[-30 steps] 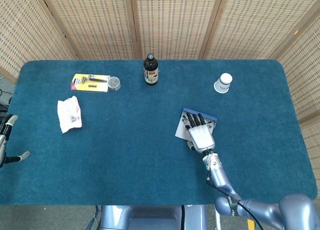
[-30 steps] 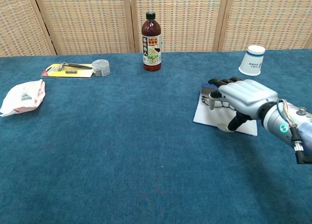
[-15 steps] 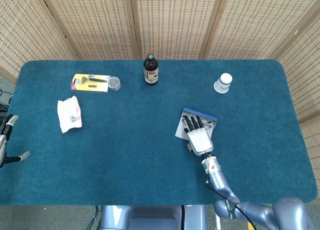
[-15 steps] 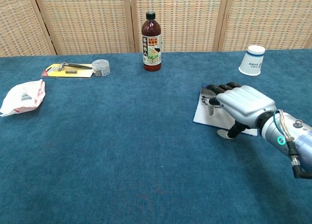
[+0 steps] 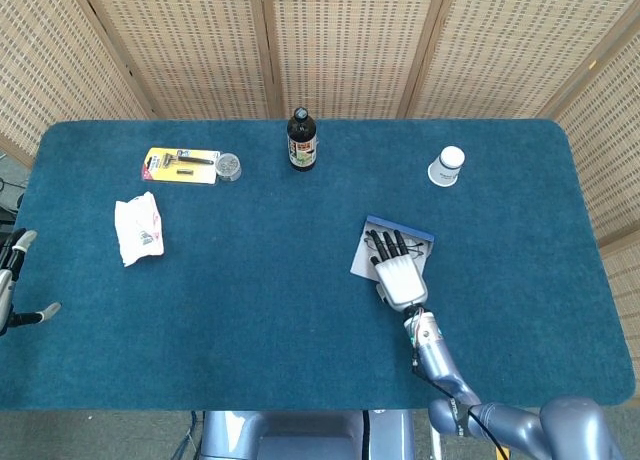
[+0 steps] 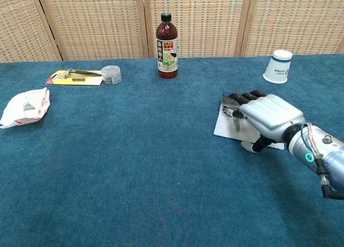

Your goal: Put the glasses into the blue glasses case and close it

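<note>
Blue tabletop [image 5: 250, 280]: right hand [image 5: 398, 273] rests, fingers slightly apart, over glasses [image 6: 232, 111] lying in the open blue case [image 5: 364, 254]; closing remains.

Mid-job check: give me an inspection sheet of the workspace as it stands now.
Surface: blue cloth table.
Job's things: glasses case lies open; glasses lie on it, partly under the fingers.
Clutter: bottle, upturned paper cup, yellow razor card, small round tin, white packet.
Hands: right hand rests over the glasses; grip unclear. Left hand at the table's edge.
Cables: thin wires at the right wrist.
Surroundings: wicker screens.
</note>
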Robot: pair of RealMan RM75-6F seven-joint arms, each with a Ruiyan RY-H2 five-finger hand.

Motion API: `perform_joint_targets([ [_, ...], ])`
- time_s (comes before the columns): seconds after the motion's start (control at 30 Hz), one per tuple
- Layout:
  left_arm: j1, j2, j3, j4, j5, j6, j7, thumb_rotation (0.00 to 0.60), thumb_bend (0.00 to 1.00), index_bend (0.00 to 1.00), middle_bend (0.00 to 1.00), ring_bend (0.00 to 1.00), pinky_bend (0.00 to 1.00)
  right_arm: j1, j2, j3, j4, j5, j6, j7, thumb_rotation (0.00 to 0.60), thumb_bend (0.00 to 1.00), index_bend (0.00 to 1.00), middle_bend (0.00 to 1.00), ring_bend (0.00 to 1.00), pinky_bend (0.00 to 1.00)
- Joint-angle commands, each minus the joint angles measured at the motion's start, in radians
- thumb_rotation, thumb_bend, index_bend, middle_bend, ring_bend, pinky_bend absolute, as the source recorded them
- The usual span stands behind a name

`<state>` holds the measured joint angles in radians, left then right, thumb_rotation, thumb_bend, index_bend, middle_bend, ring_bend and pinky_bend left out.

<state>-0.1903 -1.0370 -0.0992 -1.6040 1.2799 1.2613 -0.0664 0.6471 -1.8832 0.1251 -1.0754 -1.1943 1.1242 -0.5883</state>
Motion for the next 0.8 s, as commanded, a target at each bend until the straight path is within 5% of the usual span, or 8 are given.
perform_joint_targets([
  [0.03,0.0,0.0,0.0,0.0,0.0,0.0,0.0,0.6,0.0,0.0,0.0,0.0,0.0,-0.003,-0.003,0.004,0.007,-0.006,0.001,0.005,0.6,0.46,0.44,0.0,0.0,0.0],
  [0.8,-0.002,0.0,0.0,0.0,-0.004,-0.006,0.001,0.6,0.0,0.0,0.0,0.0,0.0,0.022,-0.021,0.126,0.073,0.028,0.001,0.039,0.6,0.49,0.44,0.0,0.0,0.01],
])
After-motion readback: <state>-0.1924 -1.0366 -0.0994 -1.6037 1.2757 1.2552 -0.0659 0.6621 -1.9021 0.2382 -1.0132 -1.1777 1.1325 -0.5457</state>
